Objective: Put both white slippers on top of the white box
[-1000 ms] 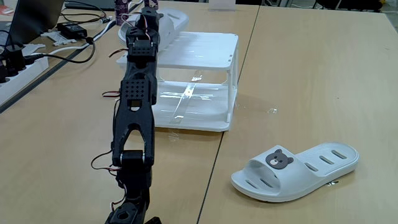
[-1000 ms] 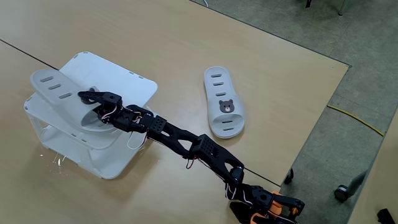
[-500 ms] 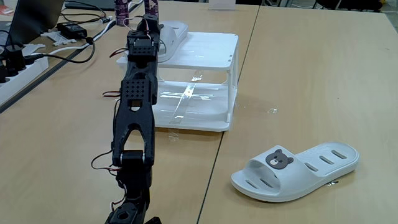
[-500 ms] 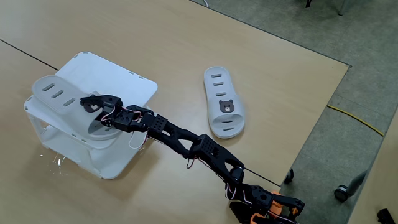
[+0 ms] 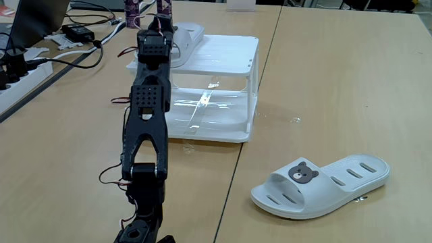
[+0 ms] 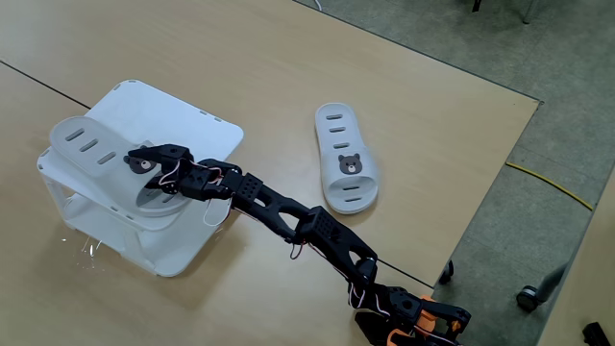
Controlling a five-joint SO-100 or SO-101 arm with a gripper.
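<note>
One white slipper lies flat on the glossy top of the white box, along its left part in the high fixed view. It also shows at the box's far corner in the low fixed view, with the white box below it. My gripper sits at this slipper's strap end. Its fingers are part open and no longer hold the strap. The other white slipper with its bear badge lies on the table, apart from the box.
The black arm stretches from the near table edge to the box. Cables, a power strip and a laptop sit at the left. A table seam runs past the box. The table edge is right of the loose slipper.
The slipper, tilted up over the box a second ago, has come down flat on the top. The arm's elbow has since shifted slightly; the gripper stays at the strap.
</note>
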